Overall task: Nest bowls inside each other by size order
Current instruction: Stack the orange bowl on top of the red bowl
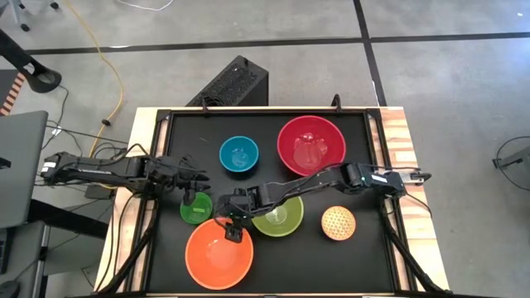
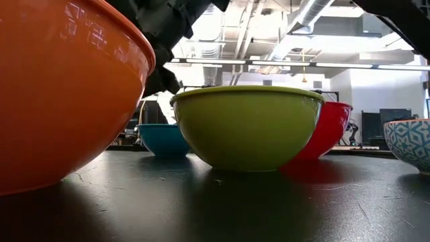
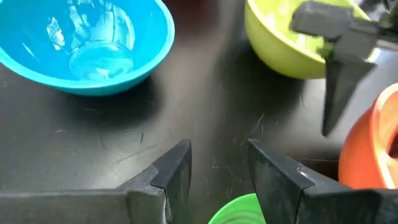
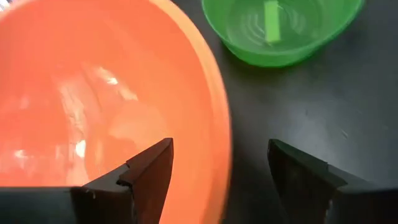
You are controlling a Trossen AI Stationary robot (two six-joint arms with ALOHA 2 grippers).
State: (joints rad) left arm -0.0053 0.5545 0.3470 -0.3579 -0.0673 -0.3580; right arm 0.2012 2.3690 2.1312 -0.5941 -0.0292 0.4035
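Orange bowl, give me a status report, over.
Right gripper open, straddling orange bowl rim. Left gripper open above small green bowl. Bowls all separate, none nested. Lime bowl close beside.

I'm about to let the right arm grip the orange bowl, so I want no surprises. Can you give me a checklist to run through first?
1. Right hand open: ok.
2. Its fingers straddle the orange bowl rim, one inside, one outside: ok.
3. Orange bowl empty: ok.
4. Red bowl empty to receive it: ok.
5. Left hand clear of the right arm: ok, it is open over the small green bowl.
6. Rim seated deep enough between the fingers: cannot tell.
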